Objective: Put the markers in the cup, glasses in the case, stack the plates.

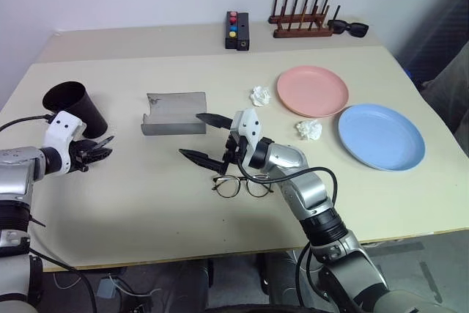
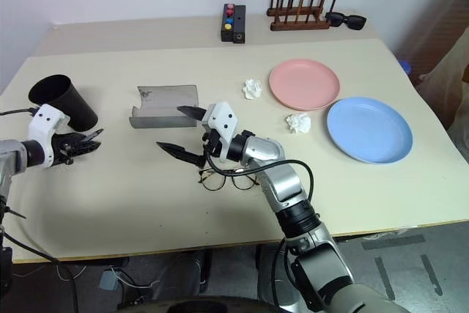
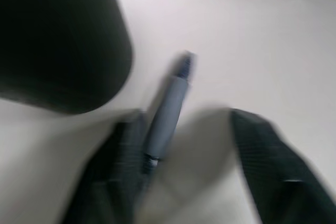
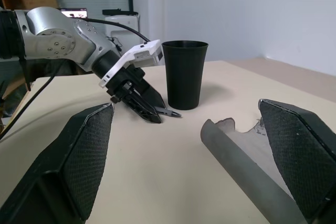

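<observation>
The black cup (image 1: 73, 106) stands at the table's left. Just in front of it my left gripper (image 1: 102, 148) is low over the table, open but narrowed around a grey marker (image 3: 167, 114). The marker lies against one finger, with a gap to the other. My right gripper (image 1: 204, 137) hovers open mid-table, pointing left, with nothing in it. The wire-framed glasses (image 1: 240, 185) lie on the table under its wrist. The open grey case (image 1: 174, 113) lies just beyond its fingertips. The pink plate (image 1: 313, 91) and the blue plate (image 1: 381, 135) lie side by side at the right.
Two crumpled paper balls (image 1: 260, 95) (image 1: 308, 130) lie near the plates. At the back stand a small black box with coloured buttons (image 1: 237, 30), a wooden rack (image 1: 300, 20) and black sunglasses (image 1: 349, 28). Bare tabletop (image 1: 146, 203) spreads along the front edge.
</observation>
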`<action>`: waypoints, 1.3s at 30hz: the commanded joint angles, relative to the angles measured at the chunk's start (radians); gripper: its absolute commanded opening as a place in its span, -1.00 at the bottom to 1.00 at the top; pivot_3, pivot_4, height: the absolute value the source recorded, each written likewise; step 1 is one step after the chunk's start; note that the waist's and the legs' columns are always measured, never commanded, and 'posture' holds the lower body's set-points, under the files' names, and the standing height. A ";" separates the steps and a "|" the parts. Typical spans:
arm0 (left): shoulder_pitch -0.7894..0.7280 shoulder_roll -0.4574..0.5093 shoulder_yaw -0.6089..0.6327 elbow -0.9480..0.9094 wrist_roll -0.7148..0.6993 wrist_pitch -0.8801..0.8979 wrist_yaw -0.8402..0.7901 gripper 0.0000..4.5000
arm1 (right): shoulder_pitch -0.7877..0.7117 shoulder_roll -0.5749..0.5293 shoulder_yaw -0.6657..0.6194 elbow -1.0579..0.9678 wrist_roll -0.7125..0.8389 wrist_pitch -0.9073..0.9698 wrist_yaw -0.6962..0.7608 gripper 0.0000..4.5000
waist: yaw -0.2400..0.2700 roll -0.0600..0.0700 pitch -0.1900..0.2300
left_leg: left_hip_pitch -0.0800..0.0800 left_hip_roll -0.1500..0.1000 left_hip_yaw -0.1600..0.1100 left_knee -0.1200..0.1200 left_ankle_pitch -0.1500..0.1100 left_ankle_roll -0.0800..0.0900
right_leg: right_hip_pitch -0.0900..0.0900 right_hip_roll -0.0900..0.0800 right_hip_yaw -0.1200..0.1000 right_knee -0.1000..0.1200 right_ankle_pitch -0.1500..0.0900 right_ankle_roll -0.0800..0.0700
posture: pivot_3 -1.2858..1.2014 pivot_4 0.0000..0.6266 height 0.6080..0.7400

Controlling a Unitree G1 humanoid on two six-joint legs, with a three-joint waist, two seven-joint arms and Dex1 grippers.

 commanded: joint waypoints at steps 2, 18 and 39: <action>0.071 0.029 -0.006 -0.063 0.022 0.034 0.010 -0.58 | -0.004 0.009 0.001 -0.039 0.011 -0.010 -0.001 1.00 | -0.004 0.000 0.000 | 0.001 0.000 0.000 0.000 0.000 0.000 | 0.000 0.000 0.000 0.001 0.000 -0.001 | 0.03 -0.52 0.98; 0.182 0.006 0.079 -0.332 -0.051 0.080 0.056 -0.99 | -0.009 0.008 -0.001 -0.029 0.009 -0.013 0.003 1.00 | -0.015 0.000 0.000 | 0.001 0.001 0.000 -0.002 0.000 0.000 | 0.000 0.000 0.000 0.000 -0.001 -0.001 | 0.03 -0.52 0.98; -0.187 -0.207 0.341 -0.327 0.033 -0.462 0.699 -0.99 | -0.026 0.015 -0.003 -0.027 0.018 -0.031 0.018 1.00 | 0.005 -0.001 0.000 | 0.000 0.000 -0.001 -0.001 0.001 -0.002 | 0.000 0.001 0.000 -0.001 -0.001 -0.001 | 0.03 -0.52 0.98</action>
